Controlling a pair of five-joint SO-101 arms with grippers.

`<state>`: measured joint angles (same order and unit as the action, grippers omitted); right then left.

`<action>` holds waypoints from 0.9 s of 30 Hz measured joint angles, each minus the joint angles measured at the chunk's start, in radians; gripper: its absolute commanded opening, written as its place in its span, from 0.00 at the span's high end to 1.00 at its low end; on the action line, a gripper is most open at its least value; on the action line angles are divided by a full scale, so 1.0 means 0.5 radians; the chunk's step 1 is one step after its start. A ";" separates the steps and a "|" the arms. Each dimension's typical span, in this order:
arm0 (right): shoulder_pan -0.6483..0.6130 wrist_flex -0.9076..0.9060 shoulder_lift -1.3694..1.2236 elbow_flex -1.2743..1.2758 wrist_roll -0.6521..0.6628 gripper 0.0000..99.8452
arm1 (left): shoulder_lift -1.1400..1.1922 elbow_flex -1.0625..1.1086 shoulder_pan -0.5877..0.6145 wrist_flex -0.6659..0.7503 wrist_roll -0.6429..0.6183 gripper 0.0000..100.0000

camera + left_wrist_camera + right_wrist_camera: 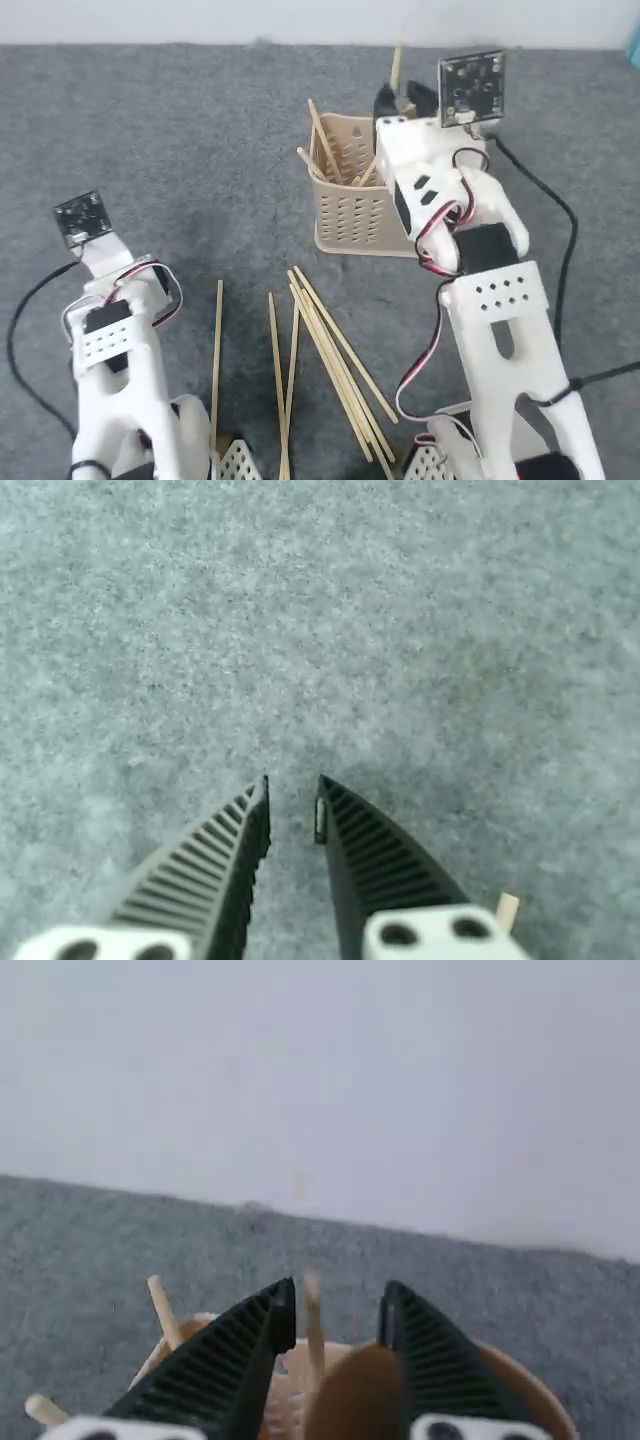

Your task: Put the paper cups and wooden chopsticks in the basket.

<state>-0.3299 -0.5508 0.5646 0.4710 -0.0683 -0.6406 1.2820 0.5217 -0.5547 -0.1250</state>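
A grey, carpet-like bench runs back to a plain white wall. A beige perforated plastic basket stands near the far middle of it.

The task looks partly done. A few pale wooden chopsticks already lean inside the basket, their ends poking over the rim. A loose fan of about half a dozen more chopsticks lies on the bench in front of the basket, between the two arms. One single chopstick lies apart from them, nearer the left arm. These are still to be collected.

The right claw hangs over the basket's open top with its black ribbed jaws partly spread. An upright chopstick stands in the gap, close to one jaw, and the gap is clearly wider than the stick. A blurred brown rounded shape sits just below, possibly a paper cup, but it is too unclear to tell.

The left claw hovers over bare bench, jaws slightly parted and holding nothing.
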 measured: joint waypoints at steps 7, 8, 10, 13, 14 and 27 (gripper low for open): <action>-0.015 -0.543 0.021 -0.344 0.000 0.85 | 0.000 0.000 0.000 -0.006 0.000 0.93; -0.015 -0.681 0.031 -0.445 0.000 0.86 | 0.000 0.000 0.012 -0.012 0.006 0.93; -0.043 -0.985 0.055 -0.657 -0.003 0.86 | 0.034 -0.046 0.055 -0.043 0.003 0.93; -0.132 -1.479 0.080 -0.936 -0.064 0.86 | 0.193 -0.163 0.074 -0.098 0.000 0.93; -0.172 -1.629 0.086 -0.988 -0.074 0.86 | 0.264 -0.221 0.080 -0.129 0.000 0.93; -0.991 -2.203 0.095 -0.227 -0.083 0.86 | 0.878 -0.733 0.101 -0.442 0.000 0.93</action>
<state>-0.8255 -1.6525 0.6122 0.3575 -0.1097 -0.2018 0.9152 0.5723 -0.7756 -0.1250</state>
